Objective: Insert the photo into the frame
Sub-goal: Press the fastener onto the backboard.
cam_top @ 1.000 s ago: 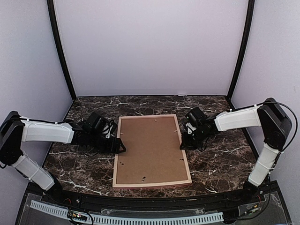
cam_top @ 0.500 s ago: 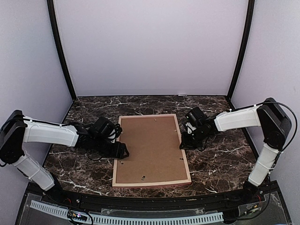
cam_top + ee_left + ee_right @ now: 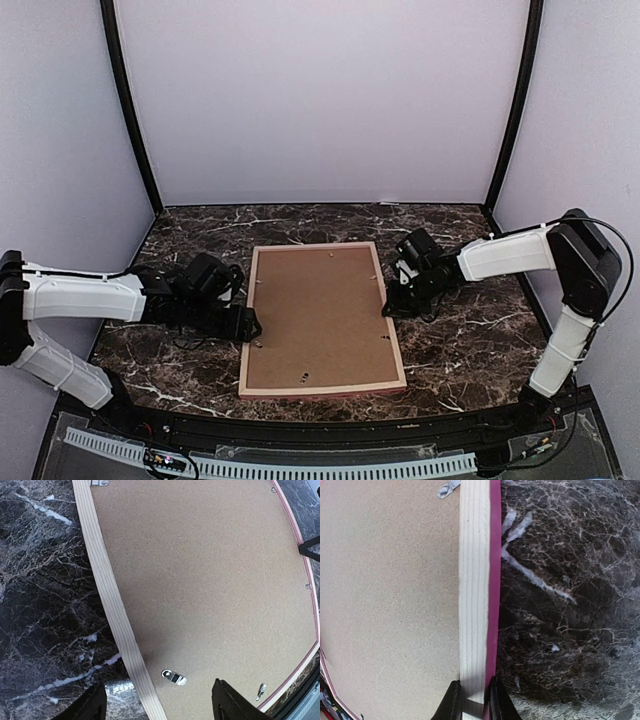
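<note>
The frame lies face down in the middle of the table, with a brown backing board filling it. Its pale wooden rail and pink edge show in the wrist views. The photo is hidden. My left gripper is open beside the lower part of the frame's left rail. In the left wrist view the left gripper straddles the rail and a small metal clip on the board. My right gripper is shut on the frame's right rail, one finger on each side.
The table is dark marble with grey walls behind and black posts at the back corners. More metal clips sit along the board's edges, one near the right rail.
My left arm swung in over the frame's left rail, then drew back to the left and lower. The right arm and its hold on the frame have not moved.
</note>
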`<state>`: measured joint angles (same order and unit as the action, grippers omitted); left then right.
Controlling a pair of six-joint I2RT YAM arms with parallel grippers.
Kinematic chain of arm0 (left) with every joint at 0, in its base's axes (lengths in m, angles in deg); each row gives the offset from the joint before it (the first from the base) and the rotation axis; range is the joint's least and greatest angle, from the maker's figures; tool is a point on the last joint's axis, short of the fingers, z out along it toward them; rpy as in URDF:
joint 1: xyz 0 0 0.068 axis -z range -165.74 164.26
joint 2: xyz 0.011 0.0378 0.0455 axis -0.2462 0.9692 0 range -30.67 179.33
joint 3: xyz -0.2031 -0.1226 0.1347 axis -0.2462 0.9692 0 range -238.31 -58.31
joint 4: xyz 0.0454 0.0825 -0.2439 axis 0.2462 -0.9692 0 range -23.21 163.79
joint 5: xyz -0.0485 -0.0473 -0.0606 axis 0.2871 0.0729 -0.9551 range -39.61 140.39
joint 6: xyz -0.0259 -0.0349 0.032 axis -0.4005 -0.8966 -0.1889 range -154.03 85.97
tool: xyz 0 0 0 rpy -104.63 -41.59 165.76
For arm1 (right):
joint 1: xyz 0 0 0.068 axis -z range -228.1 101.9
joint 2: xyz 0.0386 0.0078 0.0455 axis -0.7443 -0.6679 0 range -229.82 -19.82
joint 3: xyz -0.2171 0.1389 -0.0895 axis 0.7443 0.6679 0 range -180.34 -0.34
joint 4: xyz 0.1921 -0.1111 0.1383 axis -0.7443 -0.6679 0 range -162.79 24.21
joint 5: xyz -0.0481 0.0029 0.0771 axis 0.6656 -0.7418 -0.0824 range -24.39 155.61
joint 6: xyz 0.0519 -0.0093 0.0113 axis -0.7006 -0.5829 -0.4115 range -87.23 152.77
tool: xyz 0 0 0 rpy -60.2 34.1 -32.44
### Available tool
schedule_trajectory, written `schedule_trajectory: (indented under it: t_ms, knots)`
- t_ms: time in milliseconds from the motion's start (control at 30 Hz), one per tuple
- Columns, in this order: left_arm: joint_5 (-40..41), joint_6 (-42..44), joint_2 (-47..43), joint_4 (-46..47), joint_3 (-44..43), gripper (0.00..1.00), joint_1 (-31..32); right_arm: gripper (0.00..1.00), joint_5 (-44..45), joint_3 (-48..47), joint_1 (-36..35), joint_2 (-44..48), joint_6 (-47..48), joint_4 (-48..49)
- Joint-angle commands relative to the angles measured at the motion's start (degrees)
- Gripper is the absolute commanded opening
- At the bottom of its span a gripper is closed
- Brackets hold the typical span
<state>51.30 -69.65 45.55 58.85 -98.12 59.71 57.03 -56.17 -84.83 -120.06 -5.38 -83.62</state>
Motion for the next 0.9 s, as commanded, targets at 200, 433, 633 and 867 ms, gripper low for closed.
schedule_trajectory:
  t_ms: [200,433,633,867]
  knots:
    - [-0.3,0.4,8.4,-2.1,-2.6,0.76,0.3,0.05,0.4,2.1,0.8,-2.8,-1.6,1.7]
    - [-2.2,0.6,11.2,-0.6,-3.9,0.74,1.3,0.05,0.2,2.5,0.8,-2.7,-1.5,2.0]
    - [-1.6,0.2,12.0,-2.2,-4.0,0.67,2.1,0.05,-0.1,2.9,0.8,-2.8,-1.5,2.5]
    - [-1.5,-0.6,11.0,-3.1,-2.4,0.55,2.3,0.05,-0.5,3.3,0.8,-2.9,-1.5,3.2]
